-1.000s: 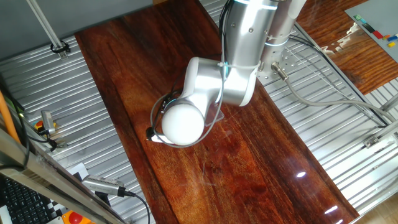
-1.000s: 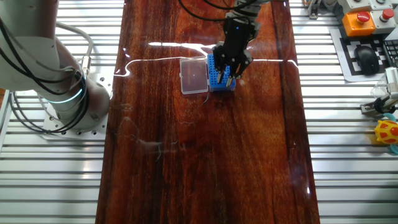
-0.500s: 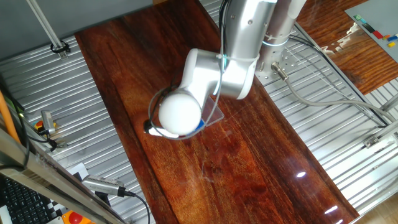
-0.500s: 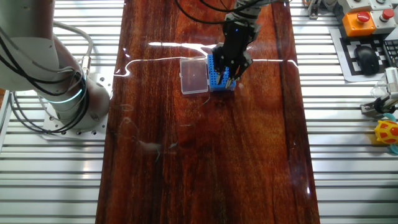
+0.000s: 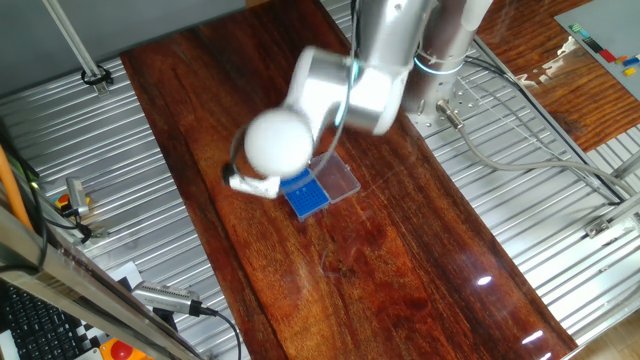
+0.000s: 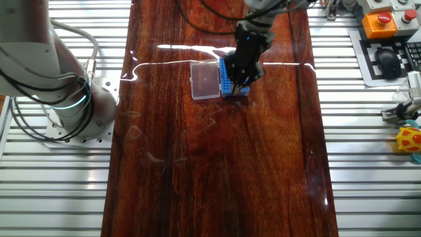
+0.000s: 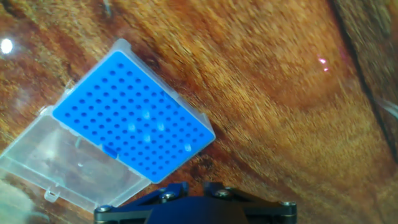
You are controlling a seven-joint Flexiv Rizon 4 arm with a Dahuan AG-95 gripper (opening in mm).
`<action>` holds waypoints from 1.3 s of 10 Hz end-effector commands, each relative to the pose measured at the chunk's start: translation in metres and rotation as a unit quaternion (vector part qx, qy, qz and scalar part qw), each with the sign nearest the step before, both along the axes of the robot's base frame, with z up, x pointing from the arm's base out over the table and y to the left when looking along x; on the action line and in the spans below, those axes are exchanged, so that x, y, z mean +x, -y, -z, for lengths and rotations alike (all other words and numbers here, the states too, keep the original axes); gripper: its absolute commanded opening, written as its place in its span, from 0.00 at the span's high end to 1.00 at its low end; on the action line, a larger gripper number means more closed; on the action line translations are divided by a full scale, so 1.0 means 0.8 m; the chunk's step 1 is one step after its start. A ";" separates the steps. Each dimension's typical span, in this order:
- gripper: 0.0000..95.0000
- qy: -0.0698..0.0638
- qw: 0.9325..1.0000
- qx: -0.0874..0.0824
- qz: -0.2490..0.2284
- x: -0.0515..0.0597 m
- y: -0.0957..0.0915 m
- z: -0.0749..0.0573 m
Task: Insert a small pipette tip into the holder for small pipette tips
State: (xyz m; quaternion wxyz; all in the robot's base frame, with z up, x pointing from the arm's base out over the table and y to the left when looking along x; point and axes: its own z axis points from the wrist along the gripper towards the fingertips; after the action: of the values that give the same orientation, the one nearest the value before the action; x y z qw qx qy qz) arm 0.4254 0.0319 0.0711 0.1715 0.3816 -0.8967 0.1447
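The holder for small pipette tips (image 7: pixel 134 118) is a bright-blue rack with a grid of tiny holes. Several pale tips stand in its lower middle. Its clear lid (image 7: pixel 74 163) lies open beside it. In the other fixed view my gripper (image 6: pixel 242 78) hangs over the right edge of the holder (image 6: pixel 227 76), a little above it. In the hand view only the gripper's dark base (image 7: pixel 196 202) shows at the bottom edge, and the fingertips are out of frame. I see no pipette tip between the fingers. In one fixed view the holder (image 5: pixel 308 196) lies uncovered below the arm's white joint.
The dark wooden board (image 6: pixel 217 171) runs down the middle, with ribbed metal table on both sides. The robot base (image 6: pixel 59 85) stands at the left. A red-button box (image 6: pixel 385 20) and a yellow toy (image 6: pixel 409 140) sit at the right.
The arm has lifted and shifted slightly, still over the holder. In one fixed view the blue holder and lid, hidden before, now show. The gripper has shifted slightly up over the holder.
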 end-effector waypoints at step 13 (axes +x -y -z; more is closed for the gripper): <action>1.00 0.113 0.965 0.124 0.202 -0.007 0.056 -0.001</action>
State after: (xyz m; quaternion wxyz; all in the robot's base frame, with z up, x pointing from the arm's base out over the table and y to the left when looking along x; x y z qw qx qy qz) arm 0.4180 -0.0137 0.0731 0.0391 0.1804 -0.9824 0.0294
